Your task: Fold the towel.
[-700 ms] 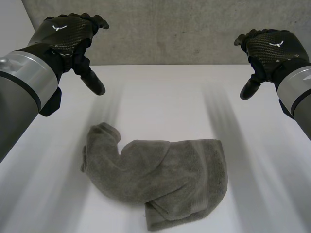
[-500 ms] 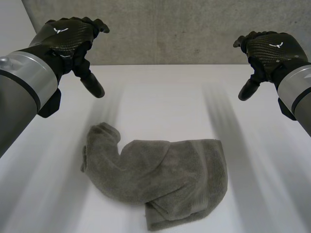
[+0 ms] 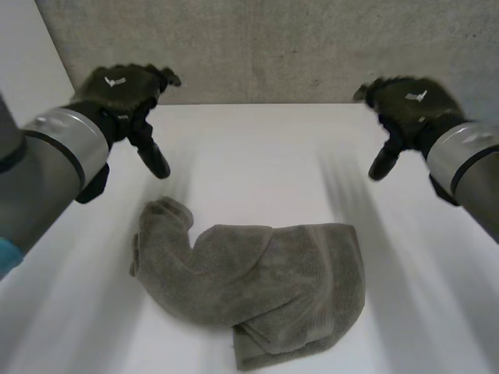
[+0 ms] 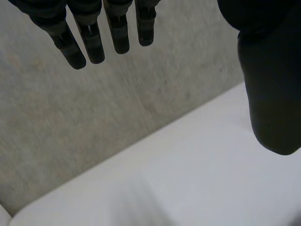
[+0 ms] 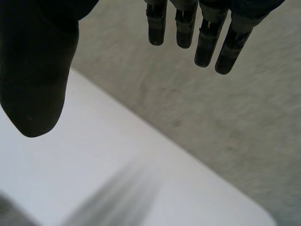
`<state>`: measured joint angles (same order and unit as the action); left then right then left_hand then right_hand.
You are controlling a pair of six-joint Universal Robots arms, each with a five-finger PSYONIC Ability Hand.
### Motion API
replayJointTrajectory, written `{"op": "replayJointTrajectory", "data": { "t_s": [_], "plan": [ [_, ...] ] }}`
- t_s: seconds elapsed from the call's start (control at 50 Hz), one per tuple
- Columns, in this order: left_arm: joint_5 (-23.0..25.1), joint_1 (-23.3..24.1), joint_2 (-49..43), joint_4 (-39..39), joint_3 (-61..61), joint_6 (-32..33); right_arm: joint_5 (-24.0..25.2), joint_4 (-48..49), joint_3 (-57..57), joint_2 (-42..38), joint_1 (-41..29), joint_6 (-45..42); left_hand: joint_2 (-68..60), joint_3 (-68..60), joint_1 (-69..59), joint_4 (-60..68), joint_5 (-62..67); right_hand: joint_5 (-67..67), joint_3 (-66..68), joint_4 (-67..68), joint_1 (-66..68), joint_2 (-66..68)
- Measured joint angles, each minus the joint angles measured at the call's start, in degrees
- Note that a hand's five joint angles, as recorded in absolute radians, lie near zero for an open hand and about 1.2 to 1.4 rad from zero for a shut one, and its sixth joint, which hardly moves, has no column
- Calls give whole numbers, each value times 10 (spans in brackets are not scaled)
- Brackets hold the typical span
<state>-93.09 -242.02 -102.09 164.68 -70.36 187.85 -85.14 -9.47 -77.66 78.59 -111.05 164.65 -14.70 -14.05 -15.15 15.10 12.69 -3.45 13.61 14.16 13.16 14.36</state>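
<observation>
Olive-grey terry towel (image 3: 257, 288): lay rumpled in a broad heap on the near middle of the white table (image 3: 257, 148). Bunched into a rounded knob at the end on the robot's left. Doubled over itself at the near edge, with a lower layer poking out under the upper one. Touched by neither hand.

Black, carbon-patterned left hand (image 3: 125, 93) on its grey arm: hung in the air over the far left part of the table, beyond the towel's knobbed end and apart from it. Showed, in the left wrist view, straight fingers (image 4: 91, 37) side by side and the thumb (image 4: 270, 80) spread well away from them, with nothing between.

Matching black right hand (image 3: 409, 105): hung over the far right part of the table, beyond the towel's right end and well apart from the cloth. Showed, in the right wrist view, fingers straight and thumb set wide, likewise empty.

Rough grey concrete wall (image 3: 273, 47): rose just behind the table's far edge, past both hands.
</observation>
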Motion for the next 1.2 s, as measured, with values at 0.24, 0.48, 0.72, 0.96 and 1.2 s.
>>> {"op": "replayJointTrajectory", "data": {
  "t_s": [0.24, 0.48, 0.72, 0.96, 1.2],
  "plan": [
    [54, -47, -161, -5, 5, 105, 111, -24, 5, -169, -7, -28, 1, 0, 0, 0, 0, 0, 0, 0, 0, 0],
    [94, -51, -231, -23, -22, 218, 115, -7, 42, -285, -9, -47, 1, 0, 0, 0, -1, 0, 0, 0, 0, 0],
    [85, -51, -255, -20, -21, 258, 112, -7, 66, -310, -9, -70, -68, -70, -60, 60, 82, -81, 70, 66, 74, 59],
    [83, -52, -257, -19, -14, 255, 113, -8, 62, -315, -8, -69, -609, -630, -584, 609, 616, -252, 261, 255, 266, 255],
    [83, -63, -224, -18, -7, 249, 113, -8, 54, -308, -6, -69, -669, -727, -628, 704, 693, -442, 436, 431, 421, 410]
  ]
}}
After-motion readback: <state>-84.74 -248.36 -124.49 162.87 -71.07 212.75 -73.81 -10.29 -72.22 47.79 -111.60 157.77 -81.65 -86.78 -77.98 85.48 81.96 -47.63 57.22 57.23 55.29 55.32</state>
